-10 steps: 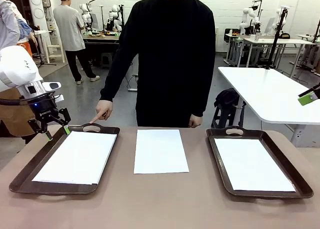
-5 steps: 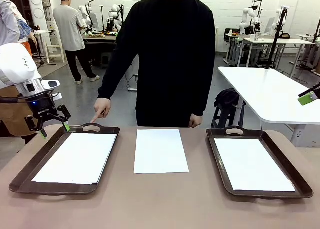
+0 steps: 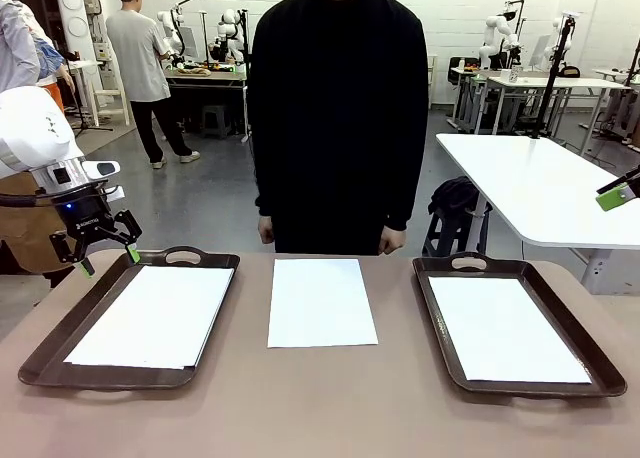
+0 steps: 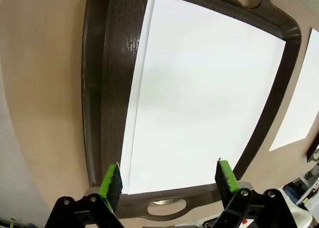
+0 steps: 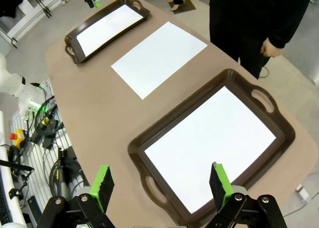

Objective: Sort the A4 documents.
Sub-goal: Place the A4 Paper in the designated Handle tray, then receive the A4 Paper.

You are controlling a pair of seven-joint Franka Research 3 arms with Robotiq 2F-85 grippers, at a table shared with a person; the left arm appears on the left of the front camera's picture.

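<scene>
My left gripper [image 3: 110, 262], fingers apart and empty like my right gripper [image 5: 162, 185], hung nearer the loose A4 document [image 3: 321, 301], which lay rightward of it, lengthwise toward the person [image 3: 338, 118].

Sheet [image 5: 209, 143] in tray [image 5: 179, 113] below parted fingers [image 5: 103, 185]

White A4 sheets [image 5: 159, 58] lie flat: a stacked pair [image 3: 150, 315] in the left tray [image 3: 105, 376], one sheet [image 3: 505, 328] in the right tray [image 3: 540, 388], a third sheet [image 3: 321, 301] between them.
</scene>
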